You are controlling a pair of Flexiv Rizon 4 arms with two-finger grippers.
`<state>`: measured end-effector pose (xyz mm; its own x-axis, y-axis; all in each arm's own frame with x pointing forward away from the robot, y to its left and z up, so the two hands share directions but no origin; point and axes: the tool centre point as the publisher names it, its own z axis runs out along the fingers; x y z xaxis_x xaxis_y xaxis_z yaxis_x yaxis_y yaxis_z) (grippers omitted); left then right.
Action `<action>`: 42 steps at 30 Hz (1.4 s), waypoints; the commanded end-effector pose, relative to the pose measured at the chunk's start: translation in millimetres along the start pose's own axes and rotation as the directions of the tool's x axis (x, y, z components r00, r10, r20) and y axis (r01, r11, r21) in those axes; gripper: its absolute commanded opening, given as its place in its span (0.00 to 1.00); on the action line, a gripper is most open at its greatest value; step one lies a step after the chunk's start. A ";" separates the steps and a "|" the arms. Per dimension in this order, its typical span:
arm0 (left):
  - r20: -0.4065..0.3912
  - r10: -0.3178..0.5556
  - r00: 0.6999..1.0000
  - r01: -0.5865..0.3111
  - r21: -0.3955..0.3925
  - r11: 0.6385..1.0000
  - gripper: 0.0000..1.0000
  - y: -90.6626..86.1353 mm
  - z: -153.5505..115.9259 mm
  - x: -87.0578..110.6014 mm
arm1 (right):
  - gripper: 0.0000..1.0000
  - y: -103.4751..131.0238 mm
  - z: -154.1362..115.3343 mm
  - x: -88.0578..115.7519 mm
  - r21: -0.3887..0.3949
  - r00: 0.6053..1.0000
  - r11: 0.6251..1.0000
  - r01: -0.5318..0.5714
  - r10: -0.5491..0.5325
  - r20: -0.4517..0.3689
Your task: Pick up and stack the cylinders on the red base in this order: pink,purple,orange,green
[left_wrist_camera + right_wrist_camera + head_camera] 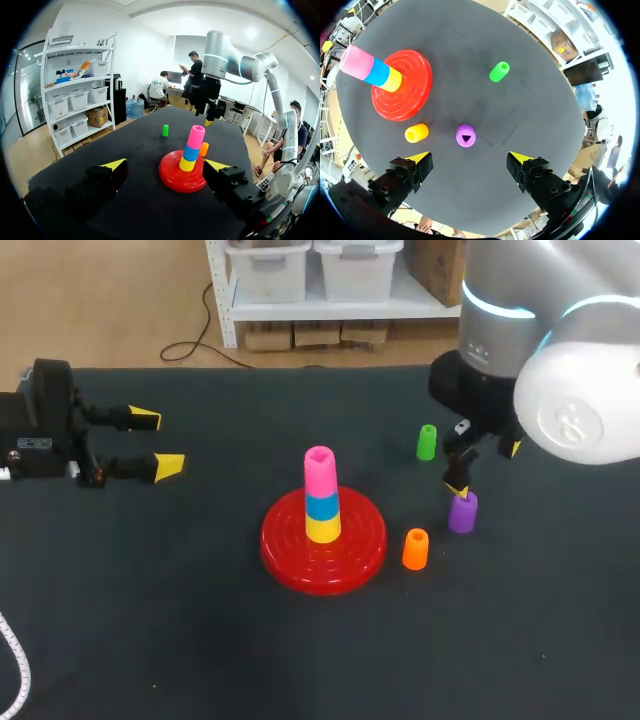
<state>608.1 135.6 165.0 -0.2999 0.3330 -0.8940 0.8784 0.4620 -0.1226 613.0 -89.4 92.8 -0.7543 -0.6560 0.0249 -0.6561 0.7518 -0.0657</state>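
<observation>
Our left claw [160, 443] lies level and open, well left of the red base [323, 540]; our right claw [485, 468] hangs open, pointing down, right of it.

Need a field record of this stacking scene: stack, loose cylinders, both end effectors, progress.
stack: red ridged plastic base carrying a yellow cylinder, a blue cylinder and a pink cylinder on top
loose: purple plastic cylinder, orange plastic cylinder, green plastic cylinder, all upright on the black table
right end effector: open, over the purple plastic cylinder, fingers clear of it
left end effector: open, empty, off to the base's left
progress: pink placed; purple, orange and green not yet stacked
</observation>
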 end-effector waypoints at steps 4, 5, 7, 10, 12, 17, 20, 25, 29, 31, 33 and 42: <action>0.009 0.003 1.000 -0.003 -0.004 1.000 1.00 0.0 1.2 2.1 | 1.00 -0.5 -0.1 -3.4 -0.002 1.000 1.000 0.000 0.000 -0.007; 0.009 0.003 1.000 -0.003 -0.004 1.000 1.00 0.0 1.2 2.1 | 1.00 -0.5 -0.1 -3.4 -0.002 1.000 1.000 0.000 0.000 -0.007; 0.009 0.003 1.000 -0.003 -0.004 1.000 1.00 0.0 1.2 2.1 | 1.00 -0.5 -0.1 -3.4 -0.002 1.000 1.000 0.000 0.000 -0.007; 0.009 0.003 1.000 -0.003 -0.004 1.000 1.00 0.0 1.2 2.1 | 1.00 -0.5 -0.1 -3.4 -0.002 1.000 1.000 0.000 0.000 -0.007; 0.009 0.003 1.000 -0.003 -0.004 1.000 1.00 0.0 1.2 2.1 | 1.00 -3.1 1.1 -3.7 0.013 0.999 1.000 -0.016 0.015 0.031; 0.009 0.003 1.000 -0.003 -0.004 1.000 1.00 0.0 1.2 2.1 | 1.00 -9.5 2.5 -6.9 0.054 0.989 0.998 -0.010 0.002 0.146; 0.009 0.003 1.000 -0.003 -0.004 1.000 1.00 0.0 1.2 2.1 | 1.00 -11.1 9.8 -9.2 0.070 0.980 0.998 0.003 -0.017 0.199; 0.009 0.003 1.000 -0.003 -0.004 1.000 1.00 0.0 1.2 2.1 | 1.00 -7.7 21.9 -9.4 0.045 0.968 0.999 0.011 -0.022 0.249; 0.009 0.003 1.000 -0.003 -0.004 1.000 1.00 0.0 1.2 2.1 | 1.00 -3.3 27.2 -8.1 0.042 0.970 0.999 0.017 -0.027 0.240; 0.009 0.003 1.000 -0.003 -0.004 1.000 1.00 0.0 1.2 2.1 | 1.00 -1.7 30.6 -7.1 0.039 0.970 0.999 0.016 -0.025 0.240; 0.009 0.003 1.000 -0.003 -0.004 1.000 1.00 0.0 1.2 2.1 | 1.00 0.0 34.8 -6.9 0.031 0.972 0.999 0.015 -0.022 0.234; 0.009 0.003 1.000 -0.003 -0.004 1.000 1.00 0.0 1.2 2.1 | 1.00 2.3 51.2 -10.8 -0.025 0.982 1.000 -0.006 0.011 0.191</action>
<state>608.1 135.6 165.0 -0.2998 0.3330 -0.8940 0.8784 0.4619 -0.1226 615.1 -87.4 44.1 -0.7402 -0.6461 -0.1861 -0.6490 0.7589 -0.0537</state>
